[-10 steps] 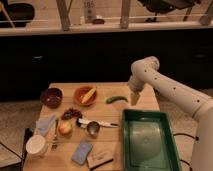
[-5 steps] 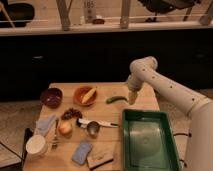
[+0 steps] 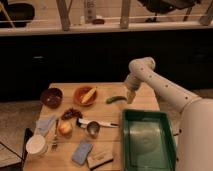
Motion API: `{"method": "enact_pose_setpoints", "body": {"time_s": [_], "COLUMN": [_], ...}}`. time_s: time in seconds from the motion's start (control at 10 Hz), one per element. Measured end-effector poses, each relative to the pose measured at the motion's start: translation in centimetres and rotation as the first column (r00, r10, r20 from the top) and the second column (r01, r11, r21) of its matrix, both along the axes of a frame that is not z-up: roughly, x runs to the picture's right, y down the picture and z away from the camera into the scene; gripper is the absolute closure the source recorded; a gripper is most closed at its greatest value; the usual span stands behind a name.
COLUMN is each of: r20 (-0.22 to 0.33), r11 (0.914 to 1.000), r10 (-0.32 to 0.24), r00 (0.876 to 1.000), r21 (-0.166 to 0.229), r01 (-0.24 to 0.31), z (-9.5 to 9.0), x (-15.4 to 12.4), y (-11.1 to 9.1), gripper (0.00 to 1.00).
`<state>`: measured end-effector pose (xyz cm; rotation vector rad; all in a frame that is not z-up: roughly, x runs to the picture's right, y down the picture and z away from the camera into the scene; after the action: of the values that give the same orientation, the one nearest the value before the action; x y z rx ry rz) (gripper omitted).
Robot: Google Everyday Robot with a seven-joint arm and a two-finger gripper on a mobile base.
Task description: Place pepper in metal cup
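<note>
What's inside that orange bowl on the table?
A yellow piece of food lies in the orange bowl; the bowl's bottom beneath it is covered. The gripper hangs beside the green pepper.

On the bench (image 3: pixel 107 89), the pepper (image 3: pixel 116 99) lies near the back edge, and the hand (image 3: pixel 131 96) is just beside its right end. Left of the pepper stands a bowl of food (image 3: pixel 77 92), with a second bowl (image 3: pixel 51 97) further left. The metal cup (image 3: pixel 93 129) sits nearer the front, well apart from the pepper and left of the tray (image 3: pixel 148 113). A paper cup (image 3: pixel 37 145) stands at the front left.
</note>
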<state>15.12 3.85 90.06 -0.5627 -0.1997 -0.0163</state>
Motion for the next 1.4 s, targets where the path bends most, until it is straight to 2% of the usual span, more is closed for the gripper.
{"method": "enact_pose_setpoints", "body": {"time_s": [0.6,1.4], "r20": [0.017,0.025], "r11": [0.9991,0.9971], "r10": [0.024,0.037], "r00": [1.0,0.999], "r21": [-0.035,-0.068], "r01": [-0.023,-0.035], "z": [3.2,5.9], "x": [-0.5,-0.1], "y": [0.9,2.3], "gripper": [0.2,0.2]}}
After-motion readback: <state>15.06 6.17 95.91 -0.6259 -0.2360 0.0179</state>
